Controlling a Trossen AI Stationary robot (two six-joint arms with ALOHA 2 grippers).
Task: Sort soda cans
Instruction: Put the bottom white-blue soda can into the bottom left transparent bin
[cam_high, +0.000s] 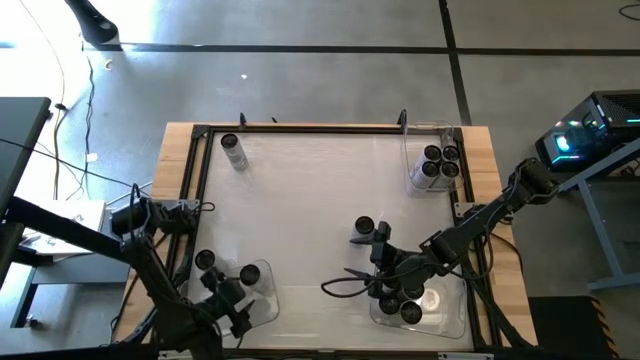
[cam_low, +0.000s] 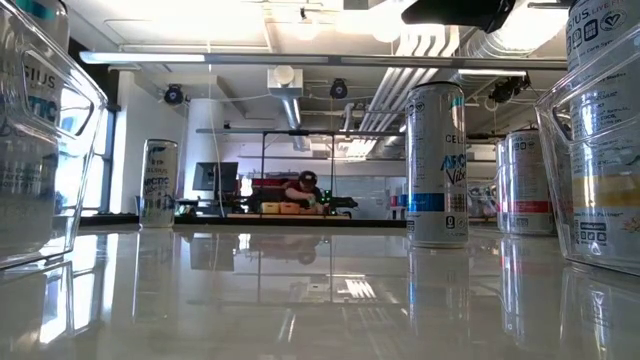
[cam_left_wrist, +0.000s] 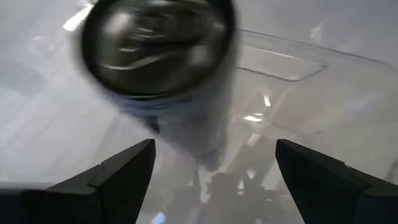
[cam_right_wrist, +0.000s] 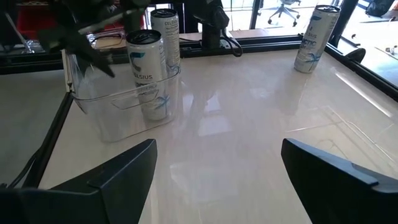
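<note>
The left gripper (cam_high: 232, 305) hung over the near-left bin (cam_high: 262, 290), its fingers (cam_left_wrist: 121, 177) spread wide and holding nothing. Its wrist camera looked down on the top of one can (cam_left_wrist: 160, 50) standing in that bin, the can lying beyond the fingertips and clear of both. From above, a second can (cam_high: 205, 261) stood just beside the bin's left edge, close to the left arm.

The right gripper (cam_high: 383, 268) hovered at the near-right, between a lone can (cam_high: 363, 229) on the table (cam_high: 310, 200) and the near-right bin (cam_high: 445, 310). Its fingers (cam_right_wrist: 118, 177) were likewise wide apart and empty. Its wrist camera looked across the table to the left bin, with a can inside it and another behind.

Several cans (cam_high: 405, 305) were clustered in the near-right bin, partly hidden by the right arm. Four cans (cam_high: 440, 162) stood together in the far-right bin (cam_high: 420, 150). One can (cam_high: 234, 152) stood apart near the far-left corner, upright.

From table height, a tall can (cam_low: 437, 165) stood right of centre, with others behind it and bin walls (cam_low: 60, 150) at both edges. A person (cam_low: 303, 190) sat at a desk in the room beyond.
</note>
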